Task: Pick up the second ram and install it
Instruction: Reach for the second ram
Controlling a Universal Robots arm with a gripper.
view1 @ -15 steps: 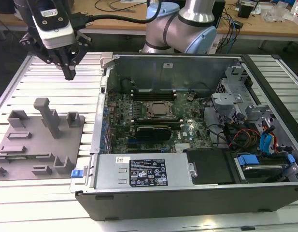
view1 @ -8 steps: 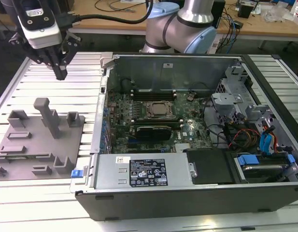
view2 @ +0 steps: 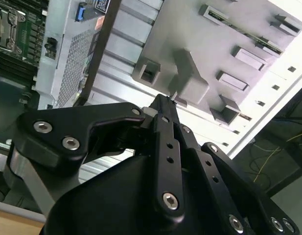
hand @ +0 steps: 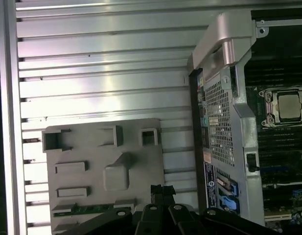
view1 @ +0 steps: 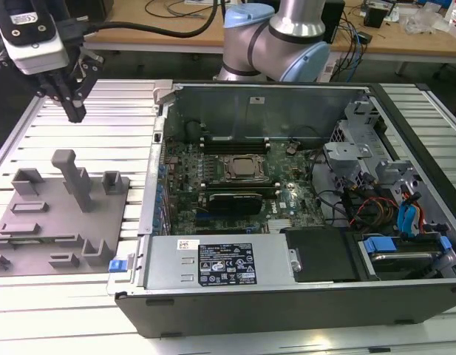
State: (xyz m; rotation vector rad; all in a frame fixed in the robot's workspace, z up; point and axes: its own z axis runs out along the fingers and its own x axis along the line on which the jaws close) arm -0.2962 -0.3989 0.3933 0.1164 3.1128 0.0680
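The second ram point(hand: 92, 208) is a thin green stick lying in a slot along one edge of the grey holder tray point(hand: 141, 166); it appears again in the second wrist view point(view2: 253, 38). My gripper point(view1: 75, 111) hangs above the ribbed metal table, behind the tray point(view1: 35, 222) at the exterior view's left. Its black fingers are shut with nothing between them, as both wrist views show point(view2: 166, 100) point(hand: 162, 190). The gripper is well above the tray and apart from the ram. The motherboard's black memory slots point(view1: 235, 142) lie inside the open computer case point(view1: 213, 274).
The tray carries several upright blocks, the tallest point(view1: 74, 177) near its middle. The case's raised metal wall point(view1: 155, 148) stands between tray and motherboard. A processor socket point(view1: 241, 167), cables and drive bays point(view1: 390, 200) crowd the case. The arm's base point(view1: 276, 44) is behind it.
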